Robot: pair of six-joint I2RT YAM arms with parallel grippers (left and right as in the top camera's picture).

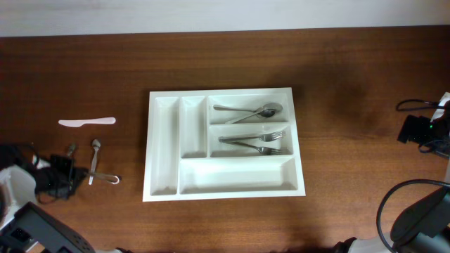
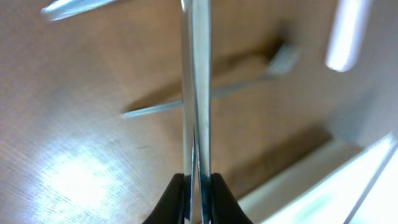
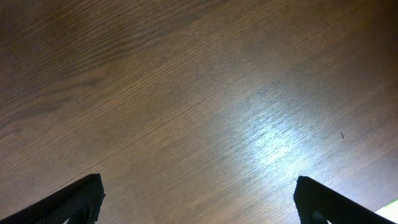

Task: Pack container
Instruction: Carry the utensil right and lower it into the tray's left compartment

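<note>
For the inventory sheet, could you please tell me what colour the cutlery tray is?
The cutlery tray is plain white; the overhead view shows it best.

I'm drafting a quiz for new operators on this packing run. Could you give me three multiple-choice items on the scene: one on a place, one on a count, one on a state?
1. Where does the white plastic knife lie relative to the container?
A. inside it
B. on the table, to its left
C. on top of its right rim

2. How many compartments of the container hold cutlery?
A. two
B. four
C. five

3. How is the left gripper?
A. wide open
B. shut on a metal utensil
C. shut on nothing

Answers:
1 B: the knife lies on bare wood, apart from the tray's left wall.
2 A: only the spoons and the forks fill compartments; the other three are bare.
3 B: the left wrist view shows the pads pinching a thin metal utensil, seen edge-on.
</note>
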